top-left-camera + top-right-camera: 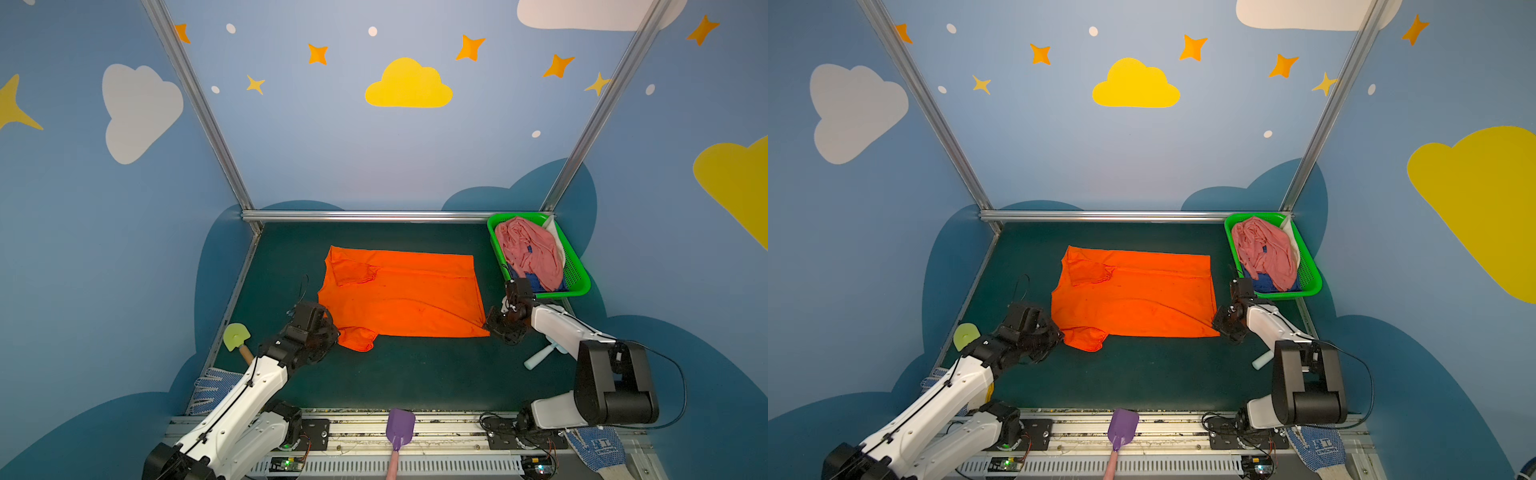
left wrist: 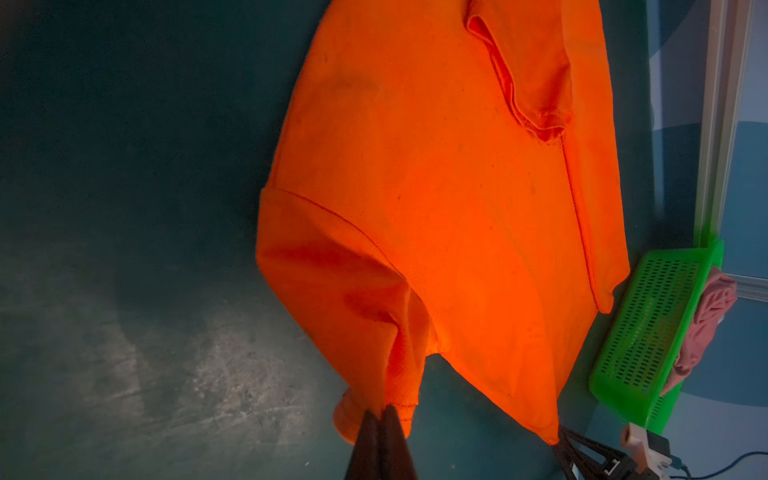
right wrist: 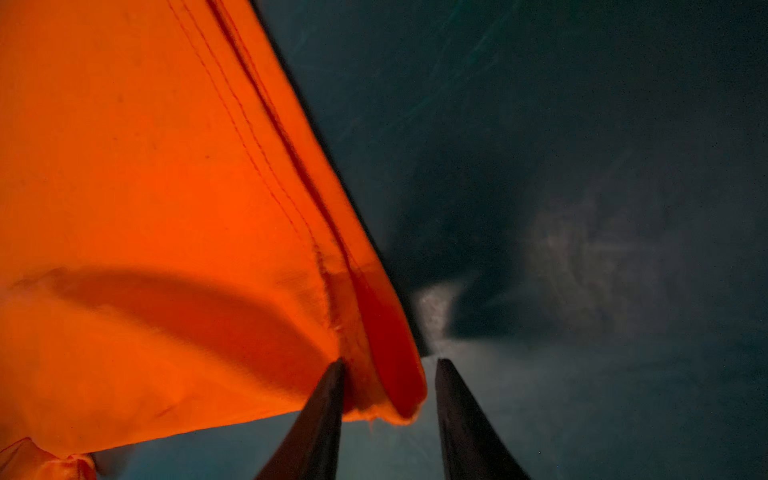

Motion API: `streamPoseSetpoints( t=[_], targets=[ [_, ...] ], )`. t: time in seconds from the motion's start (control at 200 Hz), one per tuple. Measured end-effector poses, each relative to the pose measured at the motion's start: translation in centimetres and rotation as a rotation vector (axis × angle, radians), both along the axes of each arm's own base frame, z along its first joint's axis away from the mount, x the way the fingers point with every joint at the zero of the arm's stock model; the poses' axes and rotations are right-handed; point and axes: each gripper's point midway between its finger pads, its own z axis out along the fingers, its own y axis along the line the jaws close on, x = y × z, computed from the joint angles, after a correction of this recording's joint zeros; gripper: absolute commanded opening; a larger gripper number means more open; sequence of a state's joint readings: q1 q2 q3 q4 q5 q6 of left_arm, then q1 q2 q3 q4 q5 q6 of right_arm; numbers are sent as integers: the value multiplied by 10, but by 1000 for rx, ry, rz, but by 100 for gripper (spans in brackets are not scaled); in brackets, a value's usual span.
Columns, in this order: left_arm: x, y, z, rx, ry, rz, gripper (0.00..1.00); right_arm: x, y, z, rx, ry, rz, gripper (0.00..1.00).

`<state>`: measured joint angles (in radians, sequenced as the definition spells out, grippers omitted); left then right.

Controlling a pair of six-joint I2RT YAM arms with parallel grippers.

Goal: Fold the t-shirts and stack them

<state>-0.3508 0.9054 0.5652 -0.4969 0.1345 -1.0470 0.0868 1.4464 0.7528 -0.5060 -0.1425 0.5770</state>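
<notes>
Showing the orange shirt [image 1: 403,299] spread flat on the dark green table [image 1: 415,374], in the centre of both top views, far sleeve folded in over the chest. Pinching the near sleeve's hem with the left gripper [image 2: 382,410], pressed together on the cloth, at the bottom centre of the left wrist view. Straddling the shirt's hem corner with the right gripper [image 3: 390,360], spread apart, one finger touching the cloth without clamping it. Holding a bunched pink shirt [image 1: 528,249] over a dark blue shirt [image 1: 534,284] in the green basket [image 1: 575,272], right of centre.
</notes>
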Motion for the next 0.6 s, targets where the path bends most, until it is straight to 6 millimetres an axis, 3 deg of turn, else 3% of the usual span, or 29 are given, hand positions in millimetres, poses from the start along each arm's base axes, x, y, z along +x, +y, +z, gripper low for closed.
streamPoseSetpoints(
  t=[0.37, 0.601],
  targets=[
    [1, -1, -1, -7, 2, -5, 5, -16, 0, -12, 3, 54, -11, 37],
    [-1, 1, -6, -4, 12, 2, 5, -18, 0, -13, 8, 60, -21, 18]
  ],
)
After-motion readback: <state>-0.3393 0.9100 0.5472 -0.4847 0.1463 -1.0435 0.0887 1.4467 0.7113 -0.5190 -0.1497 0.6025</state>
